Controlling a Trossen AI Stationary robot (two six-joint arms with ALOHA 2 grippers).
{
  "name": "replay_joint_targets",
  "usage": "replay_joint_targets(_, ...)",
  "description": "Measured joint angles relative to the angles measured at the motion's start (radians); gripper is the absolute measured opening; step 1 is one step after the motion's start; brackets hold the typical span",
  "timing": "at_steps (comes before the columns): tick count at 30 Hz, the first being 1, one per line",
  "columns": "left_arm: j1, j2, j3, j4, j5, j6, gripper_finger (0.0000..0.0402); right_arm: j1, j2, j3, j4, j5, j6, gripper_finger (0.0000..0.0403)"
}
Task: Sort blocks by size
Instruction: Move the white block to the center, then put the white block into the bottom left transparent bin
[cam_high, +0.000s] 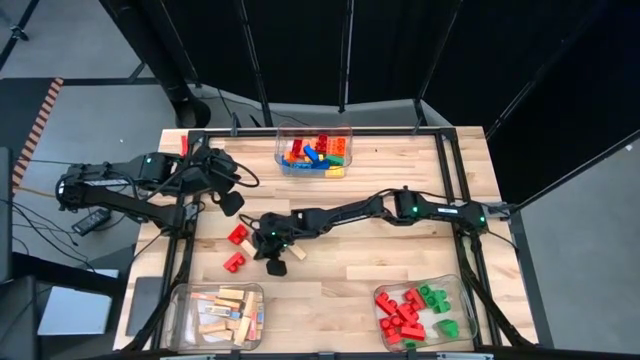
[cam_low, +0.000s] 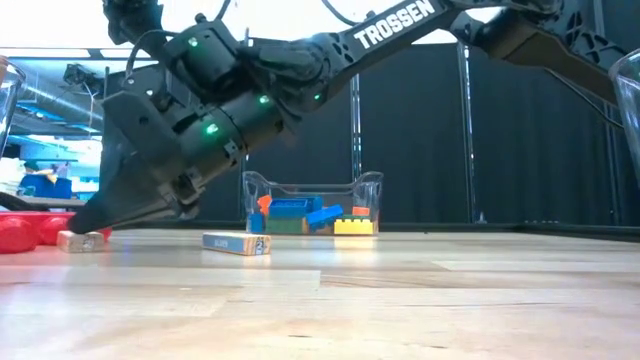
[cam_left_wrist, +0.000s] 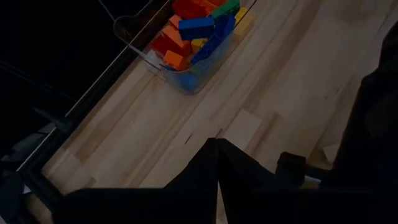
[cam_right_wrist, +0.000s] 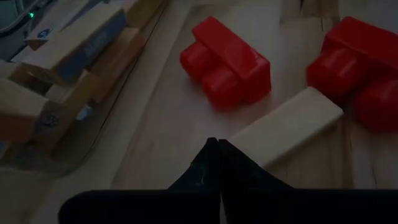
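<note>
My right gripper is shut, low over the table's middle left. Its tips point down at the near end of a pale wooden bar that lies flat on the table. In the low view the tips stand just over this bar. Two red studded bricks lie flat on either side of the bar. They also show in the high view. A second wooden bar lies to the right. My left gripper is shut and empty, held above the far left of the table. My right gripper's shut fingertips stand at the wooden bar's near end, slanting down from the table's right. I cannot tell whether they touch it. The bar lies flat on the table.
A clear bin of coloured bricks stands at the far middle. A bin of wooden bars stands at the near left, close to my right gripper. A bin of red and green bricks stands at the near right. Bare wood lies between them.
</note>
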Motion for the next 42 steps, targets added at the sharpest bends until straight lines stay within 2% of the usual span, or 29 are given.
replay_joint_targets(6, 0.000, 0.000, 0.000, 0.000, 0.000, 0.000, 0.0013, 0.000, -0.011, 0.004, -0.102, -0.012, 0.115, 0.0005)
replay_joint_targets(11, 0.000, 0.000, 0.000, 0.000, 0.014, -0.001, 0.0013, 0.005, -0.030, 0.005, -0.275, -0.015, 0.211, 0.0005)
replay_joint_targets(20, 0.000, 0.000, 0.001, 0.000, 0.032, -0.001, 0.0013, 0.009, -0.107, 0.002, -0.632, 0.073, 0.277, 0.0005)
replay_joint_targets(27, 0.000, 0.000, 0.001, 0.000, 0.032, 0.000, 0.0013, 0.010, -0.189, -0.006, -0.984, 0.231, 0.244, 0.0005)
replay_joint_targets(31, 0.000, 0.000, 0.001, 0.000, 0.032, 0.001, 0.0013, 0.012, -0.227, -0.011, -1.092, 0.255, 0.228, 0.0005)
replay_joint_targets(35, 0.000, 0.000, 0.001, 0.000, 0.032, 0.001, 0.0013, 0.017, -0.332, -0.007, -1.137, 0.281, 0.211, 0.0006)
replay_joint_targets(39, 0.000, 0.000, 0.001, 0.000, 0.032, 0.001, 0.0013, 0.018, -0.445, -0.009, -1.267, 0.333, 0.233, 0.0031)
replay_joint_targets(42, 0.000, 0.000, 0.001, 0.000, 0.041, 0.000, 0.0013, 0.012, -0.570, -0.064, -1.355, 0.354, 0.237, 0.0039)
